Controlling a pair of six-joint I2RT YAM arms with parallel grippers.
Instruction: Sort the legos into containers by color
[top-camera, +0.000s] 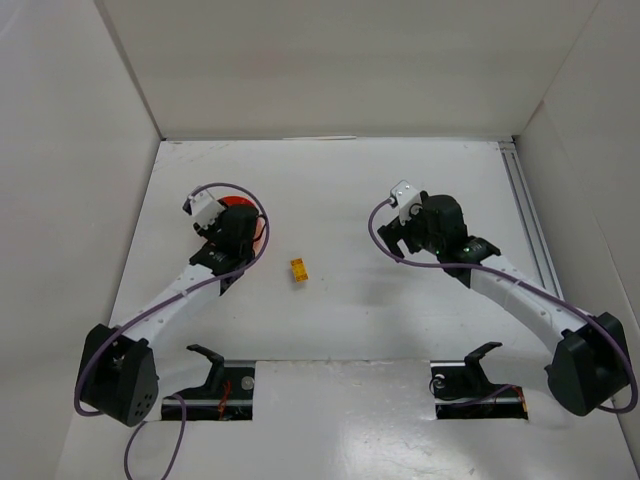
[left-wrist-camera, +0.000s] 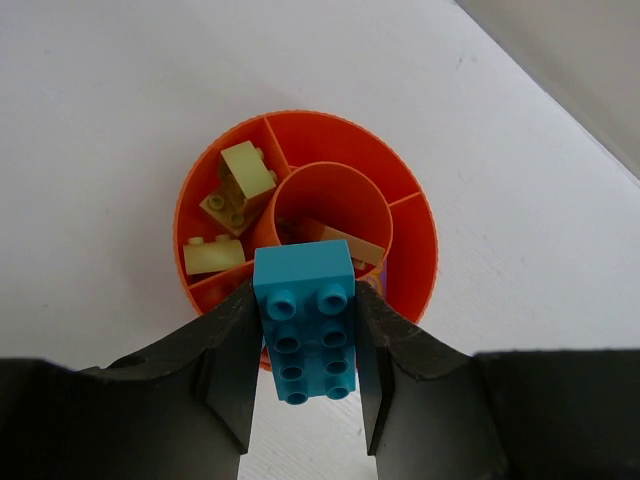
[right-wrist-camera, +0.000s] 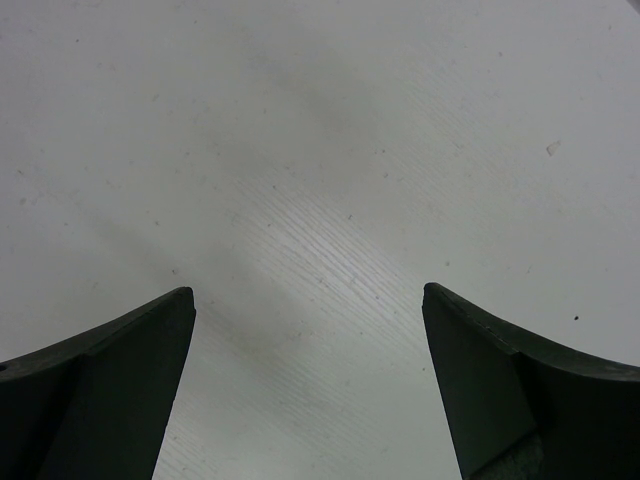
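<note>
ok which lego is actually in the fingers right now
The teal brick, clamped between the left fingers over the orange bowl. The lime bricks lie in a bowl compartment, and the yellow-orange brick sits loose on the table.

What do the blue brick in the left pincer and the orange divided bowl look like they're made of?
The teal brick looks like hard moulded plastic: crisp edges, round studs, smooth surface with a faint sheen. The orange bowl also seems plastic: thin, even walls and dividers in one uniform colour, slightly glossy.
</note>
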